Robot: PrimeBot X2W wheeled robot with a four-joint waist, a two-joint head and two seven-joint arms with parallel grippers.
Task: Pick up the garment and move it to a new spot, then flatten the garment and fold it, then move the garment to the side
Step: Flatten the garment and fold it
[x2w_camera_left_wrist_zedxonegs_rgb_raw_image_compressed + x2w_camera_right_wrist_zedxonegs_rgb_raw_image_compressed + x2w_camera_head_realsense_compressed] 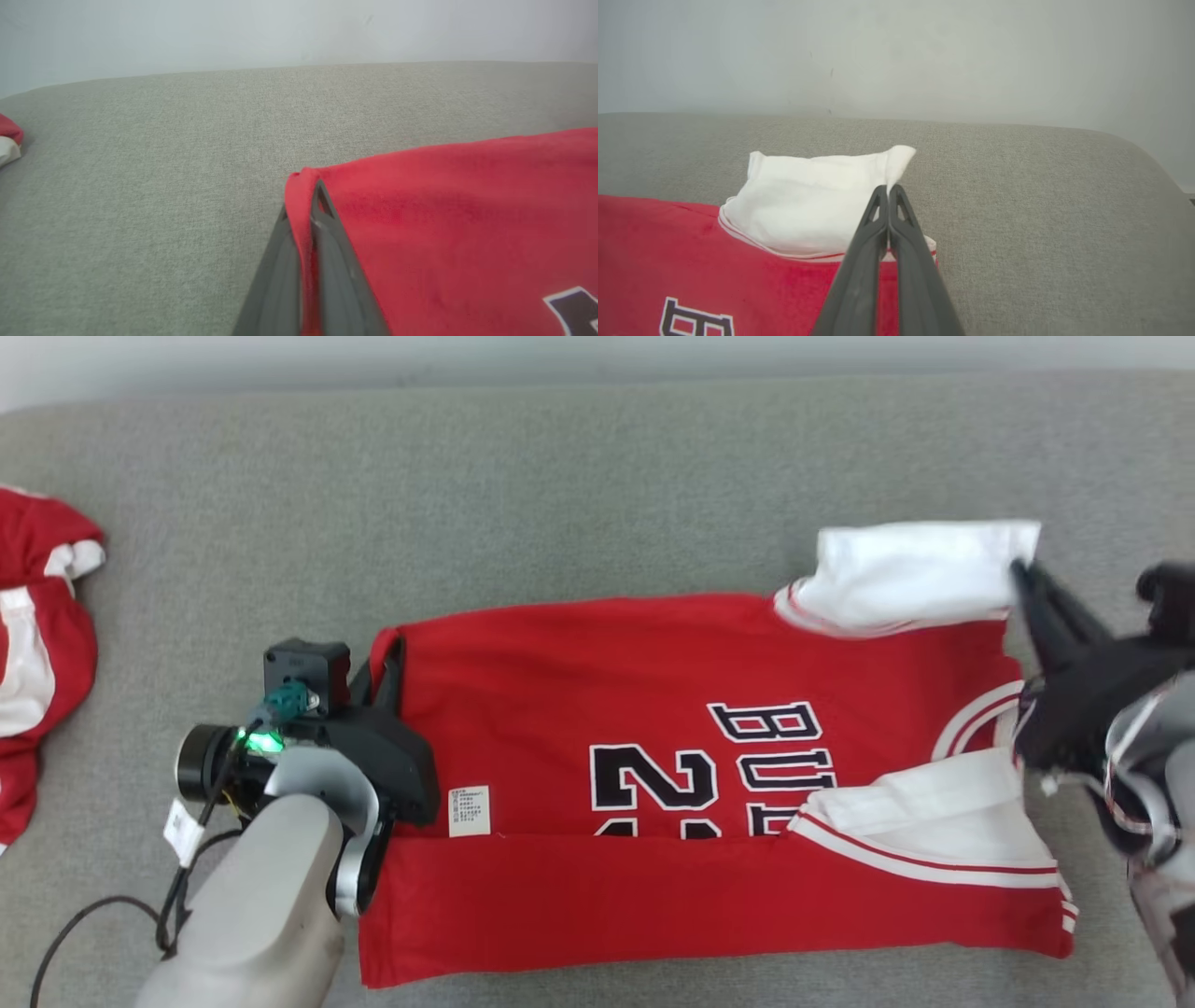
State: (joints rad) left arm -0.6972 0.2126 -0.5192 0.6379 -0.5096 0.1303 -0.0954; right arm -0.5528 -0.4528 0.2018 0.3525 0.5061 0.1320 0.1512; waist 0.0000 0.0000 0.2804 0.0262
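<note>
jersey (579, 709): red, spread on grey cushion (560, 476)
left gripper (310, 200): jaws pinched jersey's hem
right gripper (888, 189): jaws closed on white sleeve (808, 196)

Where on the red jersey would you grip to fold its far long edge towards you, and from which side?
Probably its two far corners, from the near side: the jersey lies flat crosswise, near edge already folded over. The left tool pinches the hem corner, the right tool the white sleeve at its tip; both corners stick out free.
</note>
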